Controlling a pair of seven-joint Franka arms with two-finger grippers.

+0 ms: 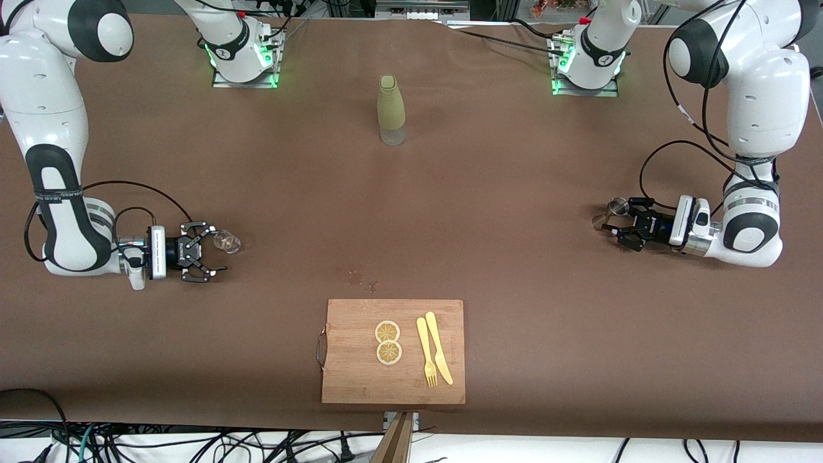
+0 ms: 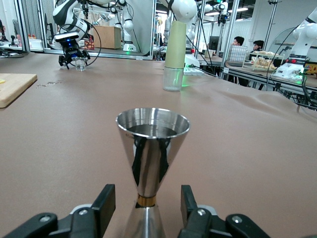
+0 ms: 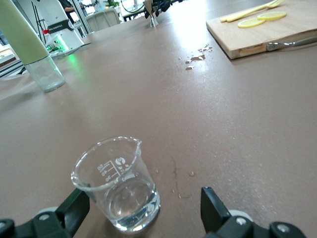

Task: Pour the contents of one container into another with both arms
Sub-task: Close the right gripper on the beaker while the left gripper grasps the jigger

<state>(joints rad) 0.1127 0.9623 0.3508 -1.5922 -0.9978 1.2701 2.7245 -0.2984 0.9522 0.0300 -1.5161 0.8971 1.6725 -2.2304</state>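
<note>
A steel jigger with a gold waist band stands upright on the brown table near the left arm's end. My left gripper is low at the table around its waist, open, with a gap on each side of the jigger. A small clear glass beaker holding a little clear liquid stands near the right arm's end. My right gripper is open around it, the beaker close to one finger. In the front view my left gripper and right gripper both lie level with the table.
A bottle with an olive-green sleeve stands mid-table between the arm bases. A wooden cutting board near the front camera carries two lemon slices, a yellow fork and knife. Wet spots mark the cloth just above it.
</note>
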